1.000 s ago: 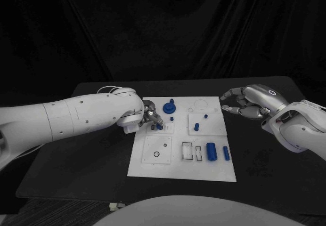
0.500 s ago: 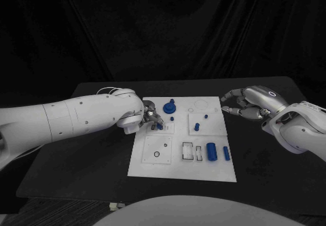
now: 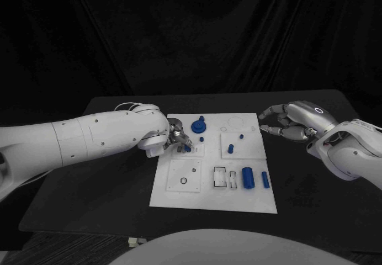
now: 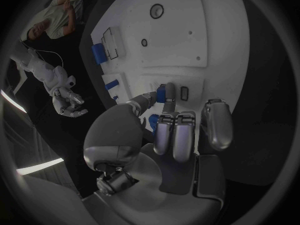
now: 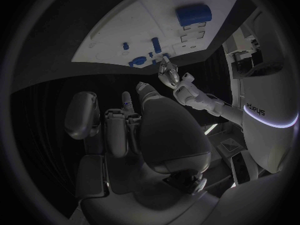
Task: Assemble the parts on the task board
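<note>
Little moved since earlier: left silver hand [image 3: 176,139] still pinching small blue peg [image 4: 169,93] upright over its seat near white task board [image 3: 213,193] left edge (presumably aligning for insertion); right silver hand [image 3: 292,121] idle beside board, fingers curled, holding nothing

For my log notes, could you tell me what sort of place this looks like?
Probably a robot test lab: a black table before dark curtains, with a white task board carrying small blue parts.
</note>
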Motion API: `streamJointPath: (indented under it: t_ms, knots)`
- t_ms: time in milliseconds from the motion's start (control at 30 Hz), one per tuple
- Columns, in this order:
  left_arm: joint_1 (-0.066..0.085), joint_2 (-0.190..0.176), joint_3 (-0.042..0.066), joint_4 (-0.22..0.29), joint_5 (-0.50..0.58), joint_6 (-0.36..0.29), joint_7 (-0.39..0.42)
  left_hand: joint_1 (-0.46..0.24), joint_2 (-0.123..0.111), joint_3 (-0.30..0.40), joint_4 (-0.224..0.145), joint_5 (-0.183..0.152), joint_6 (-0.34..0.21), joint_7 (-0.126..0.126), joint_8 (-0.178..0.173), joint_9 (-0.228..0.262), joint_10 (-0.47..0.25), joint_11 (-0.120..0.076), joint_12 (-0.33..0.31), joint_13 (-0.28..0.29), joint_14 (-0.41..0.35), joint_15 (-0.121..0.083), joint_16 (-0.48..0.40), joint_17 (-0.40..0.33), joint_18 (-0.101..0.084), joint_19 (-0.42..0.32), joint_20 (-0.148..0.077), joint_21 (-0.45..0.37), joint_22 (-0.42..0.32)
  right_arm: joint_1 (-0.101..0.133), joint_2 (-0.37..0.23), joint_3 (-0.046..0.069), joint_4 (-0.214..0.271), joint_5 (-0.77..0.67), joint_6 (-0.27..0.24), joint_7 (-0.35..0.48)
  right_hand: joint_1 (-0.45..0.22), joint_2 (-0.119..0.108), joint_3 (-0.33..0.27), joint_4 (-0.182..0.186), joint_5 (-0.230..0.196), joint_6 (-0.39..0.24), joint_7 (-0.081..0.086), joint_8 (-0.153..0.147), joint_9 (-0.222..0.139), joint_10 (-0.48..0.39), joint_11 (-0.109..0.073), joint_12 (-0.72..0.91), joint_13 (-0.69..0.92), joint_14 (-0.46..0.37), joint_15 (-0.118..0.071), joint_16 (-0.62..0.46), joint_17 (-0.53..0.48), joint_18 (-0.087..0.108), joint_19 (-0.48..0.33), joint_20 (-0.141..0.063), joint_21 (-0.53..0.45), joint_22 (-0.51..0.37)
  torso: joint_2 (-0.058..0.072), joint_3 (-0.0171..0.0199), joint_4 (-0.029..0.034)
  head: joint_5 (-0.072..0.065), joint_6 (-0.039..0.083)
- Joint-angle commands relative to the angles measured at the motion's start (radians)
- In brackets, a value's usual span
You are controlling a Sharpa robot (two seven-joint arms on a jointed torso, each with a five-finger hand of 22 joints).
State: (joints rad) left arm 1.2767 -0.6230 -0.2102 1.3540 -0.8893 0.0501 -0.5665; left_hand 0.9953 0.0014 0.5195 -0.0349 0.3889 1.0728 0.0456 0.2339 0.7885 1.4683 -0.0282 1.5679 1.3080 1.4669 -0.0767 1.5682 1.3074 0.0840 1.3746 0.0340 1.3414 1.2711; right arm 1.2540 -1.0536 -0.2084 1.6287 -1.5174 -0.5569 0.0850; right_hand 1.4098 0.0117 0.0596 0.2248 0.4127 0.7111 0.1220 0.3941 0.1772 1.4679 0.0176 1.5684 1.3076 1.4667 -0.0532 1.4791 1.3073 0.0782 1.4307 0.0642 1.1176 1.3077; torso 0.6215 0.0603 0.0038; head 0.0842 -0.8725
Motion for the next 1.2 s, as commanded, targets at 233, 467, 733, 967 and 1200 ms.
streamJointPath:
  t_ms: [233,467,733,967,1200]
  knots:
    - [-0.009,0.003,-0.003,-0.004,0.004,0.035,-0.003,-0.016,0.004,-0.007,0.012,-0.034,0.001,-0.004,-0.009,0.002,0.102,-0.001,0.003,0.263,0.104,-0.001,0.003,0.263,0.0,-0.007,0.001,-0.01,-0.003,-0.003,0.0,0.001,0.001,-0.006,0.004,-0.02,0.008,0.0,0.006,0.001,0.007,0.006,0.0,-0.006,-0.002,0.103,0.007,0.002,0.263,0.078,0.008,-0.004,0.157,0.012,-0.008,-0.001,-0.006,0.14,0.0,0.0,0.0002,0.0,0.0]
    - [-0.014,0.006,-0.003,-0.007,0.004,0.041,-0.006,-0.016,0.01,-0.046,0.032,-0.112,0.002,-0.005,-0.021,0.002,0.102,-0.001,0.003,0.263,0.104,0.0,0.003,0.263,0.001,-0.01,0.002,-0.019,-0.006,-0.003,-0.001,0.001,0.001,-0.006,0.005,-0.021,0.009,0.001,0.007,0.0,0.008,0.006,0.0,-0.006,-0.002,0.103,0.007,0.002,0.263,0.078,0.008,-0.004,0.157,0.012,-0.008,-0.002,-0.007,0.14,0.0,0.0001,0.0001,0.0,0.0]
    - [-0.019,0.007,-0.003,-0.01,0.004,0.049,-0.01,-0.019,0.014,-0.072,0.051,-0.156,0.002,-0.003,-0.031,0.0,0.102,0.0,0.003,0.263,0.104,0.001,0.003,0.263,0.001,-0.01,0.003,-0.022,-0.005,-0.003,-0.001,0.001,0.0,-0.006,0.007,-0.021,0.009,0.001,0.007,0.0,0.008,0.006,0.0,-0.006,-0.002,0.103,0.007,0.002,0.263,0.078,0.008,-0.004,0.157,0.012,-0.008,-0.002,-0.007,0.14,0.0,0.0,0.0,0.001,0.0]
    - [-0.02,0.008,-0.003,-0.014,0.004,0.056,-0.017,-0.036,0.016,-0.125,0.093,-0.215,0.006,-0.001,-0.043,-0.004,0.102,0.003,0.003,0.263,0.104,0.003,0.003,0.263,0.001,-0.008,0.005,-0.026,-0.002,-0.003,0.0,0.001,-0.001,-0.006,0.009,-0.022,0.009,0.001,0.007,0.0,0.008,0.006,0.0,-0.006,-0.002,0.103,0.007,0.002,0.263,0.078,0.008,-0.004,0.157,0.012,-0.008,-0.002,-0.007,0.14,0.0,0.0001,0.0003,0.002,0.0]
    - [-0.021,0.008,-0.003,-0.016,0.004,0.068,-0.025,-0.083,0.011,-0.215,0.17,-0.293,0.012,0.004,-0.058,-0.009,0.102,0.006,0.003,0.263,0.104,0.006,0.003,0.263,0.001,-0.006,0.008,-0.03,0.003,-0.004,0.0,0.001,-0.002,-0.006,0.011,-0.022,0.011,0.001,0.008,-0.001,0.011,0.007,0.0,-0.006,-0.003,0.103,0.007,0.002,0.263,0.078,0.008,-0.004,0.157,0.012,-0.008,-0.002,-0.007,0.14,0.0,0.0001,0.0003,0.003,0.0]
